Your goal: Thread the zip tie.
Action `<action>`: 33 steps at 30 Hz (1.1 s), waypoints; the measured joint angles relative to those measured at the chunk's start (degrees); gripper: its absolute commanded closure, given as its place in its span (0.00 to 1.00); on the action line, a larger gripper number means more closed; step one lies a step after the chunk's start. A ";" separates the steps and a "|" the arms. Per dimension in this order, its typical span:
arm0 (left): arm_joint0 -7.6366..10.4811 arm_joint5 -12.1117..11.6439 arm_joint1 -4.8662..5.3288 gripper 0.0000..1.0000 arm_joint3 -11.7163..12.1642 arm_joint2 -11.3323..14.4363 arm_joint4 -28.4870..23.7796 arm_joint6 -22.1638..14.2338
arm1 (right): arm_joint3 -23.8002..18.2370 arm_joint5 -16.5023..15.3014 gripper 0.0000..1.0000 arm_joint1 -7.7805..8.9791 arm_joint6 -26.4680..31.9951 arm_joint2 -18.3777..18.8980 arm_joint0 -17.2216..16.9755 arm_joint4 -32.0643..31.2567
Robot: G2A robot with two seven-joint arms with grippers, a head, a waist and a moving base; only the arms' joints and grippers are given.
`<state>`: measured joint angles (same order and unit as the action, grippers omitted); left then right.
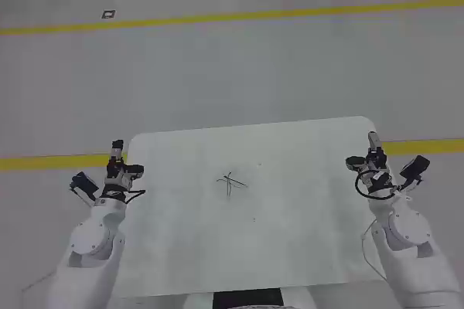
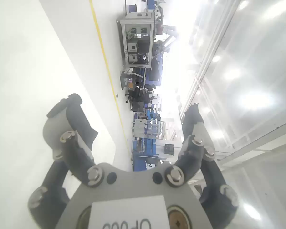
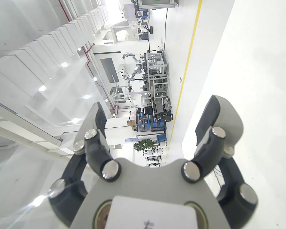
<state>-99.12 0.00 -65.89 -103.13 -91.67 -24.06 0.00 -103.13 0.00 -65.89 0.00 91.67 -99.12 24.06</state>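
Zip tie (image 1: 231, 184) lies on the table (image 1: 309, 247) between left gripper (image 2: 133, 106) and right gripper (image 3: 155, 103), both spread wide.

table (image 1: 309, 232): smooth matt white | zip tie (image 1: 230, 184): thin black plastic | fingers (image 3: 100, 120): ribbed black pads

White-shelled left arm (image 1: 93, 235) and right arm (image 1: 408, 230) end in black wrists with looping black cables (image 1: 359, 185). The left hand (image 2: 132, 106) and right hand (image 3: 155, 104) have grey metal plates (image 3: 147, 179), black finger links (image 3: 97, 148), round silver screws (image 3: 191, 169) and white printed labels (image 2: 128, 212).
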 measured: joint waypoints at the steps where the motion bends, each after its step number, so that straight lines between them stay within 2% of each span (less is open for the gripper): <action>1: 0.00 0.00 0.00 0.00 0.00 0.00 0.00 0.00 | 0.00 0.00 0.00 0.00 0.00 0.00 0.00 0.00; 3: 0.03 0.02 0.00 0.00 -0.03 0.03 0.02 -0.02 | 0.00 0.00 0.00 0.00 0.00 0.00 0.00 0.00; 5: 0.89 1.34 0.15 0.00 -0.88 0.80 1.27 -1.43 | 0.00 0.00 0.00 0.00 0.00 0.00 0.00 0.00; 9: 3.10 10.20 0.66 0.00 -3.55 2.27 6.17 -8.70 | 0.00 0.00 0.00 0.00 0.00 0.00 0.00 0.00; 10: 3.24 10.99 0.69 0.00 -3.96 2.28 6.24 -9.26 | 0.00 0.00 0.00 0.00 0.00 0.00 0.00 0.00; 22: 3.64 10.89 0.71 0.00 -4.38 2.60 6.43 -9.65 | 0.00 0.00 0.00 0.00 0.00 0.00 0.00 0.00; 24: 6.00 12.28 0.78 0.00 -4.97 4.25 7.89 -12.90 | 0.00 0.00 0.00 0.00 0.00 0.00 0.00 0.00; 26: 8.30 14.60 0.78 0.00 -4.77 5.27 6.62 -15.97 | 0.00 0.00 0.00 0.00 0.00 0.00 0.00 0.00; 27: 9.74 16.63 0.86 0.00 -4.75 5.93 5.56 -17.50 | 0.00 0.00 0.00 0.00 0.00 0.00 0.00 0.00; 29: 11.64 19.81 1.00 0.00 -4.39 7.34 6.67 -19.35 | 0.00 0.00 0.00 0.00 0.00 0.00 0.00 0.00; 31: 13.31 20.04 1.18 0.00 -3.63 8.98 9.46 -20.19 | 0.00 0.00 0.00 0.00 0.00 0.00 0.00 0.00; 33: 13.92 19.47 1.33 0.00 -3.64 10.14 11.25 -19.97 | 0.00 0.00 0.00 0.00 0.00 0.00 0.00 0.00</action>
<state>-85.20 19.47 -64.56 -106.77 -81.54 -12.81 -19.97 -103.13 0.00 -65.89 0.00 91.67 -99.12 24.06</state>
